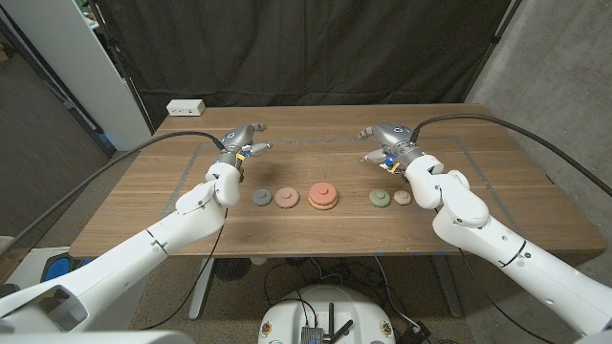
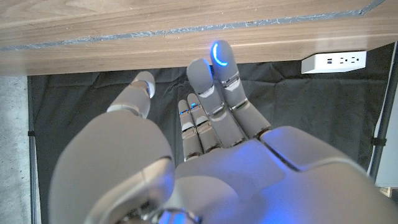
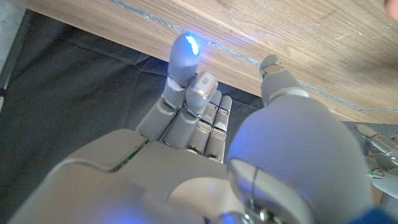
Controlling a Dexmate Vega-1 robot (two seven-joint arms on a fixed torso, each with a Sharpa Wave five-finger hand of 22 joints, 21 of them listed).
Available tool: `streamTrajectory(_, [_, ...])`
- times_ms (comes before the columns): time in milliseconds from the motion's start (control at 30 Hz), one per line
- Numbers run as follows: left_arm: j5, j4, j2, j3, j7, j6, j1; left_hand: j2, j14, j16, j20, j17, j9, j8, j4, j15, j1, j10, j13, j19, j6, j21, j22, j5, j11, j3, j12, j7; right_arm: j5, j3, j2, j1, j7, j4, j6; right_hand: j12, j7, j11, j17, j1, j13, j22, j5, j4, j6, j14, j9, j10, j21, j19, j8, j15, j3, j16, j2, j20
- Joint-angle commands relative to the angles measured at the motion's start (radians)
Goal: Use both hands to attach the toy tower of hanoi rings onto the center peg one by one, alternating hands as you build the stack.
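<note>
Flanking stacked orange-pink rings [image 1: 323,196], each robot hand [image 1: 245,139] [image 1: 384,143] hovers spread, empty.

Lab-like test space: black curtain [image 1: 316,48], wooden table [image 1: 316,167], power strip [image 1: 185,108].

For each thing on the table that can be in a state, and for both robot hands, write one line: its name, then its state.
Left hand: open, holds nothing.
Right hand: open, holds nothing.
Centre stack: orange-pink ring lies on the yellow ring.
Grey ring: loose on the table.
Pink ring: loose on the table.
Green ring: loose on the table.
Tan ring: loose on the table.
</note>
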Motion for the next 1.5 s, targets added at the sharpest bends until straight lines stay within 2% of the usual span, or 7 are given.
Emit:
streamTrajectory(33, [-0.023, -0.045, 0.024, -0.017, -0.015, 0.037, 0.029, -0.015, 0.001, 0.013, -0.109, 0.000, 0.002, 0.004, 0.004, -0.018, 0.010, 0.004, 0.003, -0.002, 0.012, 0.008, -0.002, 0.009, 0.000, -0.012, 0.004, 0.002, 0.065, -0.025, -0.041, 0.041, -0.049, 0.055, -0.041, -0.006, 0.004, 0.000, 0.005, -0.004, 0.002, 0.000, 0.005, 0.003, -0.024, 0.008, 0.001, -0.011, 0.006, 0.008, -0.011, 0.005, 0.007, 0.010, 0.004, 0.000])
streamTrajectory(167, [-0.027, -0.069, 0.038, -0.025, -0.015, 0.045, 0.041, -0.017, 0.003, 0.019, -0.108, 0.001, 0.002, 0.001, 0.005, -0.018, 0.011, -0.002, 0.003, -0.003, 0.007, 0.009, -0.004, 0.009, 0.003, -0.017, 0.002, 0.002, 0.075, -0.027, -0.055, 0.036, -0.055, 0.046, -0.074, -0.009, 0.005, 0.002, 0.001, -0.010, 0.002, 0.000, 0.005, 0.005, -0.036, 0.001, 0.001, -0.018, 0.008, 0.007, -0.017, 0.005, 0.006, 0.007, 0.000, 0.000])
streamTrajectory(567, [-0.016, -0.069, 0.037, -0.008, -0.018, 0.037, 0.023, -0.024, -0.009, 0.013, -0.108, -0.021, 0.002, 0.000, 0.009, -0.019, 0.011, -0.010, 0.004, -0.010, 0.001, 0.010, -0.007, 0.010, 0.006, -0.035, 0.000, 0.002, 0.172, 0.012, -0.068, -0.011, -0.222, 0.063, -0.049, -0.008, 0.008, 0.002, -0.006, -0.010, 0.001, -0.005, 0.006, 0.004, -0.033, -0.010, 0.001, -0.016, 0.008, 0.003, -0.019, 0.004, 0.011, 0.001, 0.003, -0.001])
streamTrajectory(1033, [-0.005, -0.069, 0.034, 0.005, -0.030, 0.055, 0.014, -0.023, -0.011, 0.019, -0.108, -0.034, 0.002, 0.000, 0.010, -0.019, 0.018, -0.011, 0.004, -0.012, 0.000, 0.013, -0.009, 0.013, 0.006, -0.049, 0.000, 0.002, 0.204, -0.022, -0.080, 0.008, -0.247, 0.076, -0.069, -0.006, 0.008, 0.005, -0.006, -0.010, 0.000, -0.007, 0.007, 0.005, -0.025, -0.010, 0.001, -0.009, 0.011, 0.003, -0.018, 0.004, 0.016, 0.003, 0.008, 0.000])
streamTrajectory(1500, [0.032, -0.112, 0.070, 0.023, -0.093, 0.103, -0.006, -0.026, -0.013, 0.023, -0.108, -0.044, 0.001, 0.000, 0.012, -0.019, 0.018, -0.015, 0.004, -0.015, -0.002, 0.013, -0.011, 0.016, 0.009, -0.062, -0.001, 0.005, 0.218, -0.046, -0.079, 0.013, -0.267, 0.066, -0.102, -0.007, 0.006, 0.004, -0.005, -0.015, -0.001, -0.010, 0.008, 0.007, -0.024, -0.009, 0.001, -0.011, 0.013, 0.002, -0.020, 0.004, 0.019, 0.005, 0.011, 0.000])
